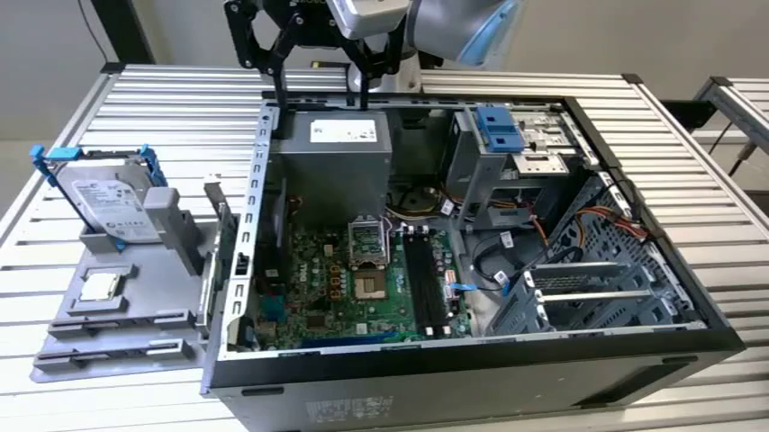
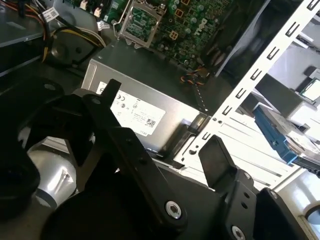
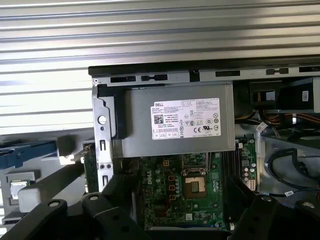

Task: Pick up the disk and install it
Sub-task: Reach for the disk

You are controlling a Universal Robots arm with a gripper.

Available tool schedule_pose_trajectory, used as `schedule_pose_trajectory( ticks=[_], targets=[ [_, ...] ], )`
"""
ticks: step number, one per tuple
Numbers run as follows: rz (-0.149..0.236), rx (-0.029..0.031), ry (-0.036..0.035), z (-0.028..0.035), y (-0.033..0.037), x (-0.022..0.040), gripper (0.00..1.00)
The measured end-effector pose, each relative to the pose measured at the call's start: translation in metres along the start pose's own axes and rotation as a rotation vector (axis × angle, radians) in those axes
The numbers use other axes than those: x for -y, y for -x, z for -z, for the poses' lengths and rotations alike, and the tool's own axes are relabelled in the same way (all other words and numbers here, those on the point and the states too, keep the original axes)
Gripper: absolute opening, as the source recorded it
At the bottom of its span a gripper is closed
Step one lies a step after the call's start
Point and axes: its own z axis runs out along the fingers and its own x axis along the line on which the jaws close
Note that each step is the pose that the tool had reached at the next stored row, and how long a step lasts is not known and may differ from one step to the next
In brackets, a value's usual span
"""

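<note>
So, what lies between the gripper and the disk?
In the exterior view, bare slatted table and the computer case's side wall lie between the gripper and the disk, which stands in a grey holder.

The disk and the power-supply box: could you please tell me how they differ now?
The disk stands on edge in the grey holder outside the case; the power-supply box sits mounted inside it. The disk is a thin slab with blue rails; the box is bulkier, with none. Both are silver-grey metal with white labels.
</note>
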Motion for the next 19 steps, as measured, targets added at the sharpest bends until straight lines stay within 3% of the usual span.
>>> schedule_pose_trajectory(
  ticks=[19],
  targets=[
    [0.001,-0.0039,-0.0003,0.0,0.0,0.0,0.0]
  ],
)
